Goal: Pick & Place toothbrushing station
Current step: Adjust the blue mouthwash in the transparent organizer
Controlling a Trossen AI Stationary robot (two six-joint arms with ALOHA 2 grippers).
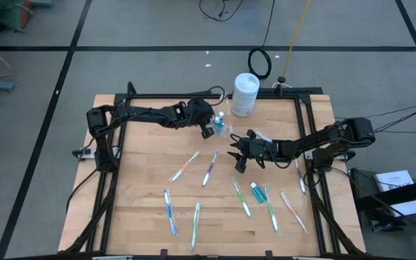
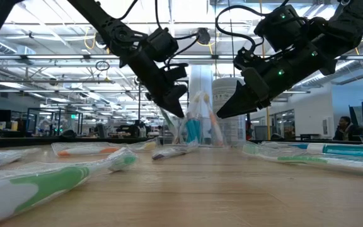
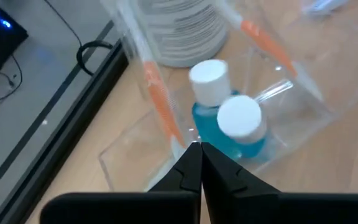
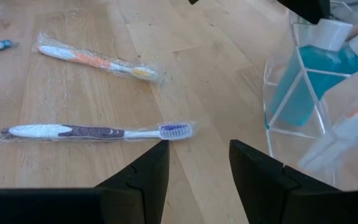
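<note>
My left pincer [image 3: 196, 163] is together at the cup [image 3: 278, 134] rim; my right pincer [image 4: 197, 163] is apart, empty, beside the cup, toothbrushes [image 4: 98, 131] nearby.

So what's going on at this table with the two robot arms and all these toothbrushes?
Two robot arms are sorting a toothbrushing set into a clear plastic cup near the table's far edge, beside a white canister. The cup already holds blue tubes and a couple of wrapped toothbrushes. The left gripper hangs shut just over the cup; the right gripper waits open next to it, holding nothing. Several wrapped toothbrushes and one blue tube lie scattered on the table.
</note>
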